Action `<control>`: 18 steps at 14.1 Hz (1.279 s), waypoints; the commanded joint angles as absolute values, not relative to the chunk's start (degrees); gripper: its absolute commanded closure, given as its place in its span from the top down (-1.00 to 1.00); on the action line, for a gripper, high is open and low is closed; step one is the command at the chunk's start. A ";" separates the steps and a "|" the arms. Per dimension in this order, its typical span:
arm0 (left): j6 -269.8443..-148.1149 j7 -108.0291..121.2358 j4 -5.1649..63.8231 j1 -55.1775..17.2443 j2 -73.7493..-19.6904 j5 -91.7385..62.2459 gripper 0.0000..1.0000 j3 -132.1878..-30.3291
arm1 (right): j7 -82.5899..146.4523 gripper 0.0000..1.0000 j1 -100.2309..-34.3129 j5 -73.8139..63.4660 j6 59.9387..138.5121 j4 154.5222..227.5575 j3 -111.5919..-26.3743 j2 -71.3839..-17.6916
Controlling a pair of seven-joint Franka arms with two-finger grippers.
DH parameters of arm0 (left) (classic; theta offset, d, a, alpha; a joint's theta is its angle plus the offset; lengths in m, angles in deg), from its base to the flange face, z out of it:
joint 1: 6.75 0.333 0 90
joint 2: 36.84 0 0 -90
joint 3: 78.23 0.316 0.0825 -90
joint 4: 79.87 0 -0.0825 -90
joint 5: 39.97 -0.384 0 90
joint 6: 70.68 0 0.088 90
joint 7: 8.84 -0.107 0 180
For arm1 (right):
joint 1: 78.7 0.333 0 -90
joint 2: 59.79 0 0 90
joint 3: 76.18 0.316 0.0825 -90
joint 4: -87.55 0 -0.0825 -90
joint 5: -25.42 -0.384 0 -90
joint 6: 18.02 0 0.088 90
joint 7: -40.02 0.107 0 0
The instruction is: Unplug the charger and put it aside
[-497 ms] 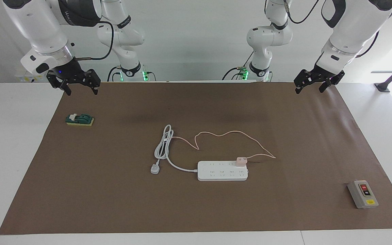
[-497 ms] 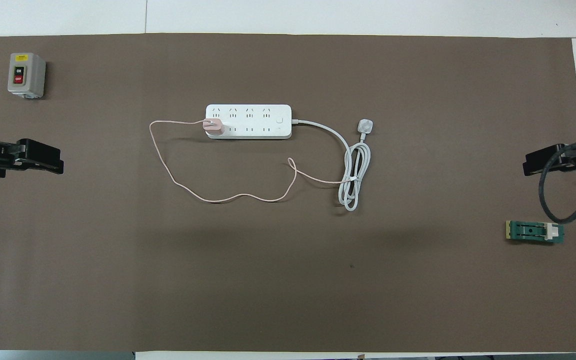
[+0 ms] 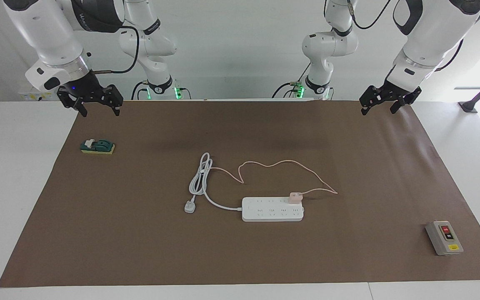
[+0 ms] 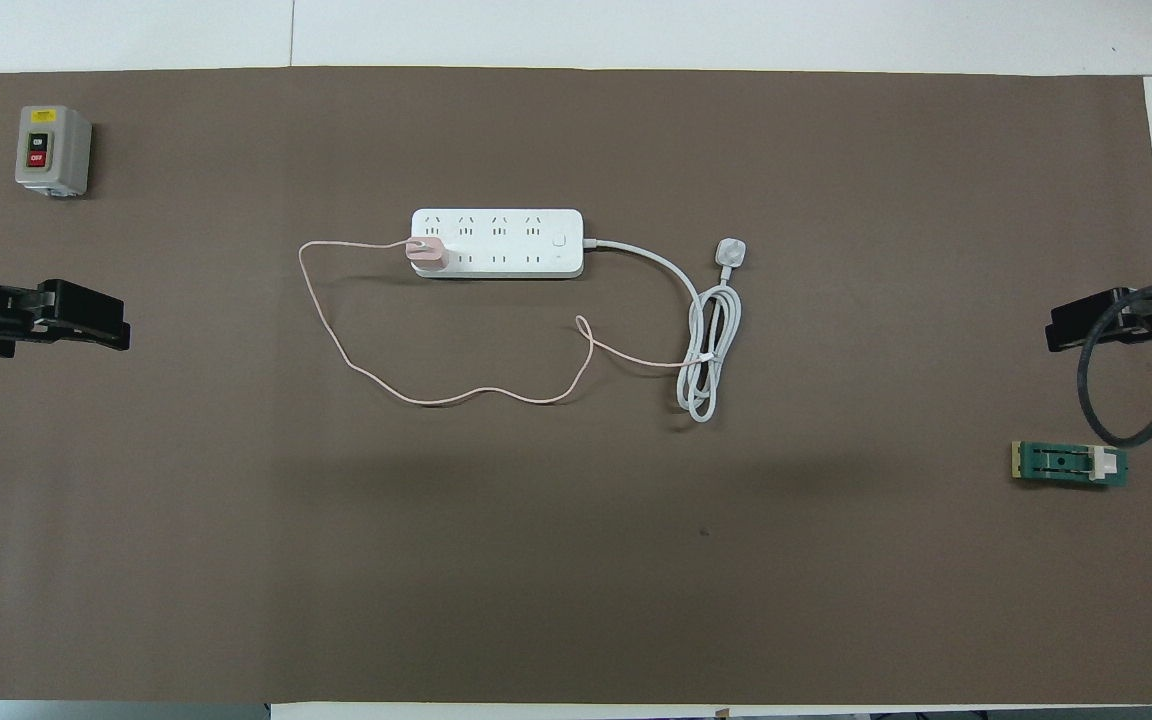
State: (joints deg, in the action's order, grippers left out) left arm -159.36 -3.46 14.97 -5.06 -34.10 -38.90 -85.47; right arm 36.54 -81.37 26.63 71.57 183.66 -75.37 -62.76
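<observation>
From my remote station I see a white table (image 3: 23,175) covered almost edge to edge by a brown mat (image 3: 140,250), with a pale wall (image 3: 240,50) rising where the two arm bases are mounted. The left arm's gripper (image 3: 378,107) hangs above the mat's corner at its own end of the table, fingers spread apart and holding nothing; the right gripper (image 3: 100,109) hangs above the mat's edge at the right arm's end, its fingers likewise apart and empty. Near the middle of the mat lies a long white power strip (image 3: 272,209), its length running from one arm's end of the table toward the other, and its thick white cord (image 3: 200,181) is bundled in a loop toward the right arm's end, ending in a squarish white plug (image 3: 189,206) that lies loose on the mat. The charger (image 3: 296,197), a small pink cube, sits plugged into the strip's end socket toward the left arm's end, in the row nearer the robots, standing upright out of the socket; its thin pink cable (image 3: 277,163) leaves toward the left arm's end, then loops back nearer the robots to the bundled cord. A grey switch box (image 3: 444,238) with red and black buttons rests farthest from the robots at the left arm's end, and a green clip-like part (image 3: 97,146) on a yellow base lies near the right gripper.
</observation>
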 commanded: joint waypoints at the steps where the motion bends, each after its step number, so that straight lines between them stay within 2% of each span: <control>1: -162.18 5.43 17.07 -5.96 -32.97 -39.18 1.00 -84.82 | 37.29 1.00 -81.95 26.82 70.75 184.41 -74.95 -63.75; 6: -166.03 14.70 19.88 -6.05 -32.62 -39.27 1.00 -84.82 | 39.21 1.00 -81.43 26.12 70.92 185.54 -74.78 -63.83; 9: -169.21 29.00 20.59 -6.49 -33.23 -39.36 1.00 -84.91 | 51.05 1.00 -80.98 20.33 73.20 188.18 -73.64 -63.22; 13: -173.50 52.70 21.12 -9.38 -34.98 -39.35 1.00 -85.09 | 66.69 1.00 -80.89 13.39 76.10 188.19 -70.65 -57.96; 15: -174.92 65.11 21.12 -10.61 -36.74 -39.44 1.00 -85.09 | 77.84 1.00 -77.66 10.66 78.12 188.19 -70.03 -55.06; 18: -176.33 78.90 19.46 -12.89 -42.08 -40.14 1.00 -85.09 | 89.82 1.00 -75.54 4.00 82.69 188.10 -69.94 -51.37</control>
State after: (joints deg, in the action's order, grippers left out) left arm -174.82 69.75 20.42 -10.93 -38.53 -38.92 -85.68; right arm 83.42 -75.98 8.14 80.50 188.23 -70.09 -53.34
